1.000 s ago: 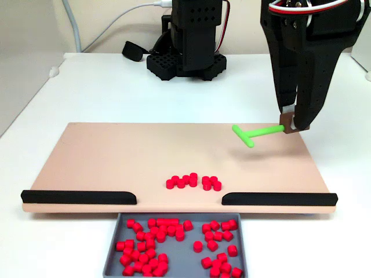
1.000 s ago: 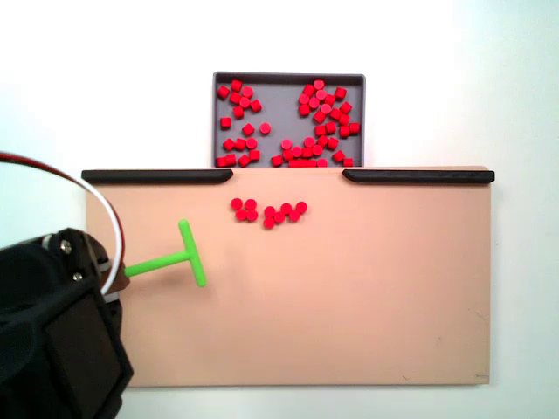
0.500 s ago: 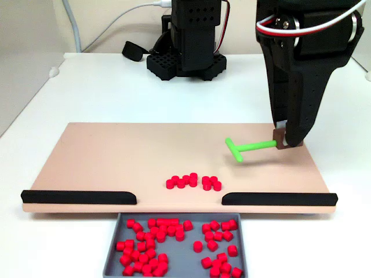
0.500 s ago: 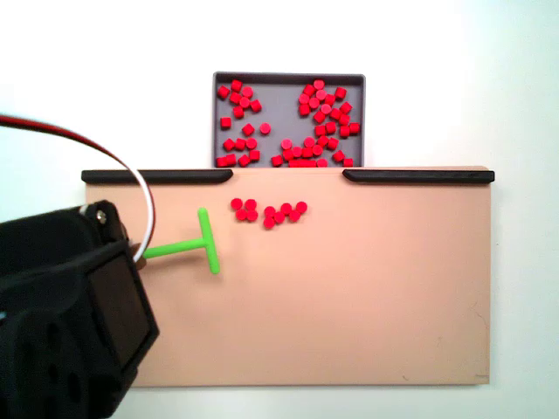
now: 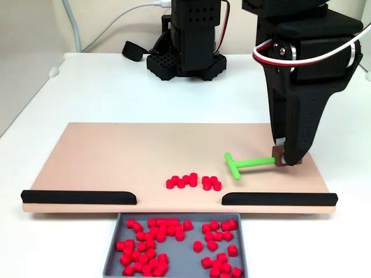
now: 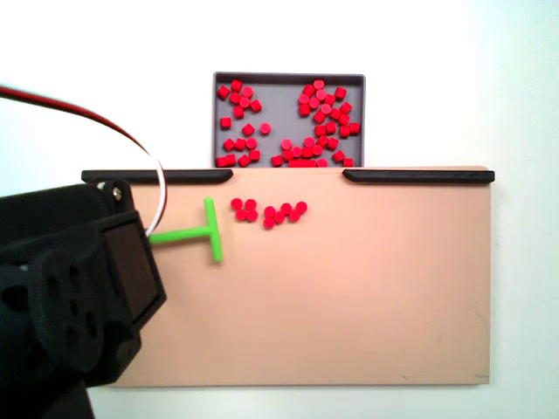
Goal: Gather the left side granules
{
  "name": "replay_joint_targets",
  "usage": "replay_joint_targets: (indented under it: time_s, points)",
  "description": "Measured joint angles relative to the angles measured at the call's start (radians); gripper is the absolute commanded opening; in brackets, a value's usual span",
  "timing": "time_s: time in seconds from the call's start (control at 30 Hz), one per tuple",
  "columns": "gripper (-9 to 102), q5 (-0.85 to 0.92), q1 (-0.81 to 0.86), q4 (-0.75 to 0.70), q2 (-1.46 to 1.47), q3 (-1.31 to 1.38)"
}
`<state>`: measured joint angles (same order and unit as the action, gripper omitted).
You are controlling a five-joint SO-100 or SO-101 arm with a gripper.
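- The tool (image 5: 282, 160) is clamped on the green T's (image 5: 243, 163) stem end.
- The granules (image 5: 193, 182) lie on the board (image 5: 116, 162), left of the T's crossbar in this front fixed view, near the gap above the tray (image 5: 174, 255).

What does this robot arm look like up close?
The arm is matte black plastic, blocky, narrowing to a slim two-fingered hand with whitish pads. Red, white and black wires loop around it. A round hub with holes marks one joint.
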<state>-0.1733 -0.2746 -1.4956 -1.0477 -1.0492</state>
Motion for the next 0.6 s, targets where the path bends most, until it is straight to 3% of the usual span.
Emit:
replay_joint_targets:
  time_s: [0.6]
  points:
    - [0,-0.017,0.028,0.000,0.084,0.055]
